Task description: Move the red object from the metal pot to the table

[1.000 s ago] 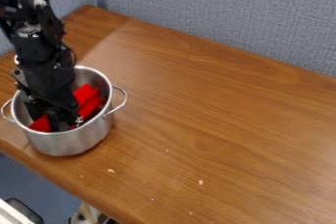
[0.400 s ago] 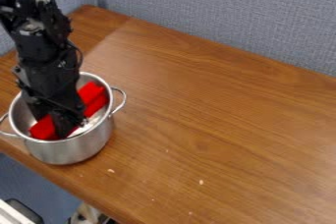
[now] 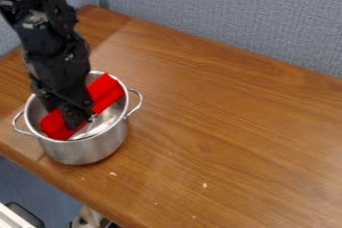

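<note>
- Brown wood with a glossy finish, that's the table (image 3: pixel 227 112); grain runs along it and there's a soft sheen across the middle; behind it stands a grey-blue fabric-looking wall (image 3: pixel 241 7), and the floor below the front edge is too dark to make out
- The metal pot (image 3: pixel 91 144) sits near the table's left front corner; shiny steel, straight sides, a small loop handle showing on the right rim and another on the left
- Inside the pot is the red object (image 3: pixel 102 95); bright red, plain, bar-shaped; it lies tilted, one end poking up past the right side of the rim, the other end down low at the left
- The black arm comes straight down into the pot, and the gripper (image 3: pixel 63 112) is part-way closed with its fingers either side of the red bar; looks like it's clamped on it, though the fingertips are partly hidden by the rim
</note>
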You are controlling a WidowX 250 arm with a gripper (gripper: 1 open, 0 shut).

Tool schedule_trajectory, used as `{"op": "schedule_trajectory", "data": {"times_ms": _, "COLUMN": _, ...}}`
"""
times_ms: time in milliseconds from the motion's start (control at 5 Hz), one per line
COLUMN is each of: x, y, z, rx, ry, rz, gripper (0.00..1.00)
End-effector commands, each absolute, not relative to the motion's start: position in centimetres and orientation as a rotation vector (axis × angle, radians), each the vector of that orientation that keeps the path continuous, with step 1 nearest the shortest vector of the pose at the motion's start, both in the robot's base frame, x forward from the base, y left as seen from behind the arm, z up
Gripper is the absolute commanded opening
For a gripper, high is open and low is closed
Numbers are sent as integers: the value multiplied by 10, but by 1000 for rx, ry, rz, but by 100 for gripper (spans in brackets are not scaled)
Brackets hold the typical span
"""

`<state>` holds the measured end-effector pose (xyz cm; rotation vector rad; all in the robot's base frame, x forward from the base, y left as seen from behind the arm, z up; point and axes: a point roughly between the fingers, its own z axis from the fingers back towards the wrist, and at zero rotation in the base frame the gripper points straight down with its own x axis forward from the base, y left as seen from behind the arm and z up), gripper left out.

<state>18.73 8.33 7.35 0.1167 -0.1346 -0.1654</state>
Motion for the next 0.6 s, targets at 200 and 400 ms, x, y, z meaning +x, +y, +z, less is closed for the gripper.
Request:
{"op": "schedule_trajectory", "data": {"times_ms": 200, "x": 204, "y": 57, "z": 115, "rx": 105, "ry": -255, "rz": -135, "gripper": 0}}
{"op": "schedule_trajectory", "data": {"times_ms": 400, "x": 212, "y": 27, "z": 117, "rx": 100, "ry": -262, "rz": -234, "gripper": 0}}
